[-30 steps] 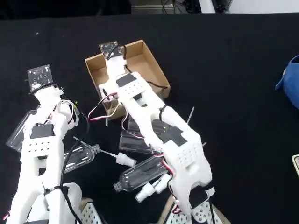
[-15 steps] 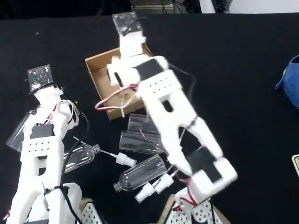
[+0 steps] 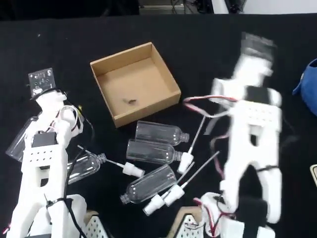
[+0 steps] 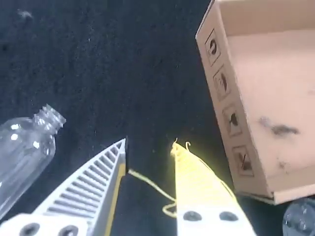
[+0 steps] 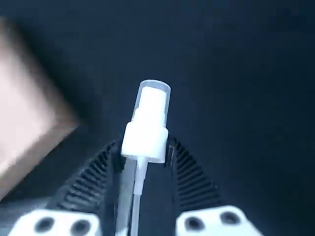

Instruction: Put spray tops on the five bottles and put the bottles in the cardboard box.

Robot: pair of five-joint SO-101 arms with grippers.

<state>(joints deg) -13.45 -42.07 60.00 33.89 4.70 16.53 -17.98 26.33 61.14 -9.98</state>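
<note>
The cardboard box (image 3: pixel 166 79) stands open at the back, holding no bottles. Three clear uncapped bottles (image 3: pixel 151 151) lie in a row in front of it, a fourth (image 3: pixel 86 166) lies beside the left arm (image 3: pixel 42 153), and one more (image 3: pixel 20 140) lies under that arm. Loose white spray tops (image 3: pixel 132 170) with long tubes lie among them. My left gripper (image 4: pixel 149 145) is open above bare cloth, between a bottle neck (image 4: pixel 49 117) and the box wall (image 4: pixel 231 123). My right gripper (image 5: pixel 142 147) is shut on a white spray top (image 5: pixel 146 125); its arm (image 3: pixel 252 119) is out to the right.
A black cloth covers the table. A blue object (image 3: pixel 309 91) pokes in at the right edge. Both arm bases (image 3: pixel 198 225) stand at the front edge, close to the nearest spray tops (image 3: pixel 163 198).
The right arm has swung from over the cardboard box far to the right, uncovering the box and bottles. The left arm has kept still.
</note>
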